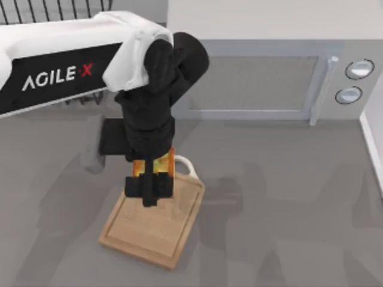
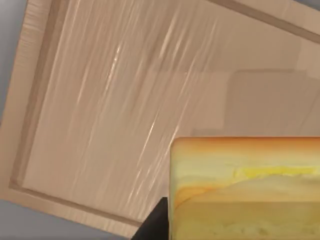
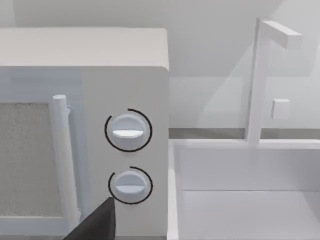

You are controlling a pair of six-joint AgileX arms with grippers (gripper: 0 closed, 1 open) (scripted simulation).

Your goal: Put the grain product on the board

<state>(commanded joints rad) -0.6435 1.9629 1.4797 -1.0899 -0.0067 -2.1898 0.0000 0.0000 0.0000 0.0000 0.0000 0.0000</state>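
The grain product [image 1: 157, 162] is a glossy orange-yellow chunk held in my left gripper [image 1: 149, 190], which is shut on it and points down over the handle end of the board [image 1: 149, 230]. The board is a light tan wooden rectangle with a grooved border and a white loop handle [image 1: 187, 164]. In the left wrist view the grain product [image 2: 245, 190] sits close to the camera above the board's surface [image 2: 115, 100], casting a shadow on the wood, with one dark finger [image 2: 155, 222] beside it.
A microwave [image 1: 257, 84] with two round knobs [image 3: 128, 131] stands at the back of the table. A white sink [image 3: 250, 195] with a faucet [image 3: 257, 75] lies to its right. A dark part of my right gripper [image 3: 97, 225] shows near the microwave.
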